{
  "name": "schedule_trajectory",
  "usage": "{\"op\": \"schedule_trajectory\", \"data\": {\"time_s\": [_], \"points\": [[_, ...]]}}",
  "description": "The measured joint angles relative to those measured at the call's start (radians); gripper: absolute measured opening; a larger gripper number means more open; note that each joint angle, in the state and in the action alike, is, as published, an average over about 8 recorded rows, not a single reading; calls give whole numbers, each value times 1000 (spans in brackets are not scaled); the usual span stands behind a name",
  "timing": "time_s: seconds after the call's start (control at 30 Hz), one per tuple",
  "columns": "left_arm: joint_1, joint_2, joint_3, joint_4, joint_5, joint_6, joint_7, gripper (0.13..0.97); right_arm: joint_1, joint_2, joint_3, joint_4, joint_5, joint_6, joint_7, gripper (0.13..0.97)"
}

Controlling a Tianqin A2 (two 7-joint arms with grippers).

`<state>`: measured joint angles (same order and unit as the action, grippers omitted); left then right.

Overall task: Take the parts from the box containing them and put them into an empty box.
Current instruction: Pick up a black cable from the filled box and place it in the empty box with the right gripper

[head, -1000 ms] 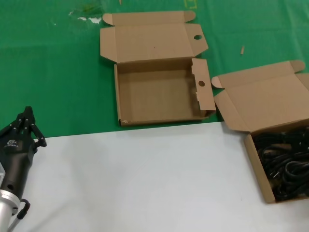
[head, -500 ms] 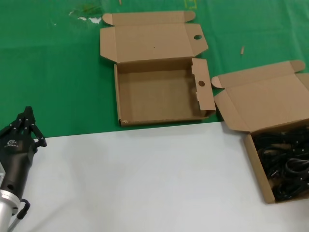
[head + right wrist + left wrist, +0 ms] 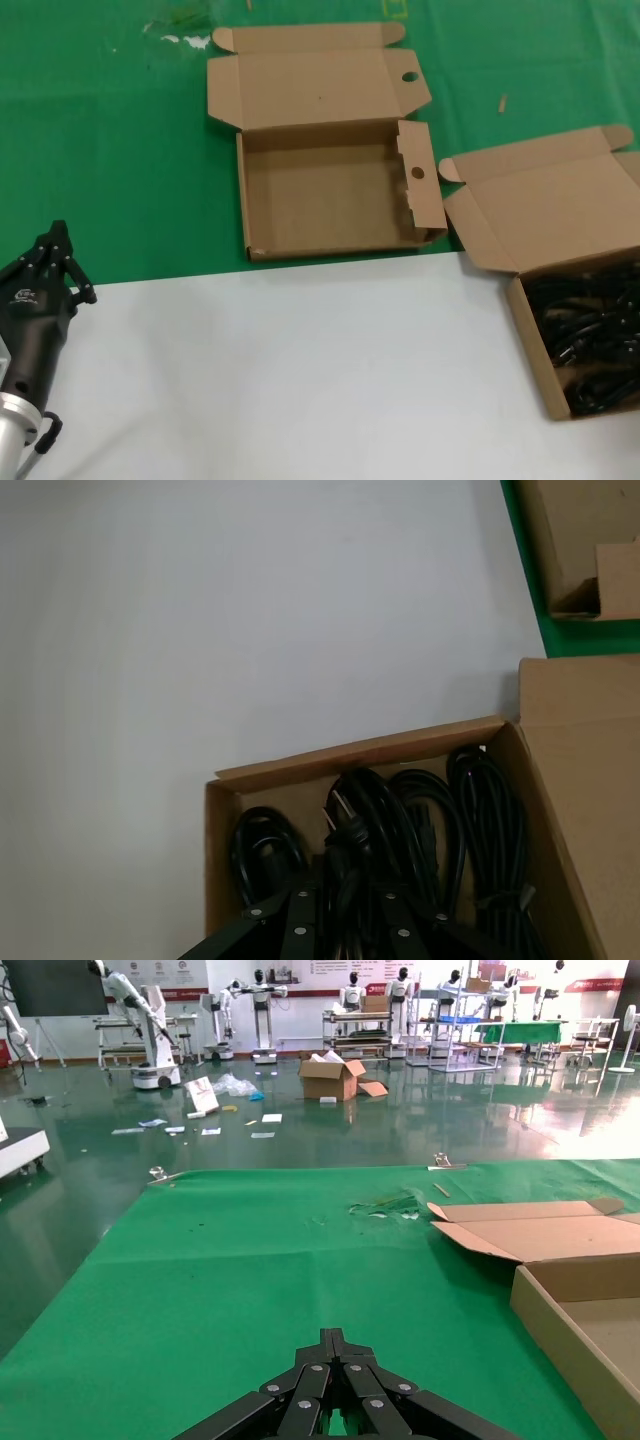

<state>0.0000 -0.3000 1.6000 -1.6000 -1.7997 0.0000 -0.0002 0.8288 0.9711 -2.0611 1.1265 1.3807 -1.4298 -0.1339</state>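
Right wrist view looks down into the box of cords (image 3: 350, 765): the right gripper (image 3: 345, 895) sits low over the black power cords (image 3: 400, 830), its fingers drawn close around a bundle (image 3: 345, 845) with a plug end up against them; whether they actually clamp it cannot be told. The other bundles lie just beside the fingers, long axes running from the gripper toward the box's far wall and packed side by side. Beyond that wall spreads open white table (image 3: 250, 610).

From the head camera, the cord box (image 3: 530, 335) sits at the far right, lid laid back; the right gripper itself is out of sight there. The empty box (image 3: 330, 190), a round hole in its lid corner, lies on green cloth (image 3: 110, 150), well apart from the left gripper (image 3: 52, 262), which is parked at the white table's left edge with fingers together.
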Motion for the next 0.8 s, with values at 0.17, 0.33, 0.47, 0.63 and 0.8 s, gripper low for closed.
{"op": "schedule_trajectory", "data": {"time_s": [0.17,0.33,0.47,0.63,0.8], "points": [[0,0,0,0,0,0,0,140,18,40,7,72,11,-57,76,216],[0,0,0,0,0,0,0,140,61,89,-10,159,42,-109,165,203],[0,0,0,0,0,0,0,140,123,122,-54,220,88,-128,231,195],[0,0,0,0,0,0,0,140,217,126,-112,279,142,-137,298,195],[0,0,0,0,0,0,0,140,285,70,-126,304,153,-135,328,195]]}}
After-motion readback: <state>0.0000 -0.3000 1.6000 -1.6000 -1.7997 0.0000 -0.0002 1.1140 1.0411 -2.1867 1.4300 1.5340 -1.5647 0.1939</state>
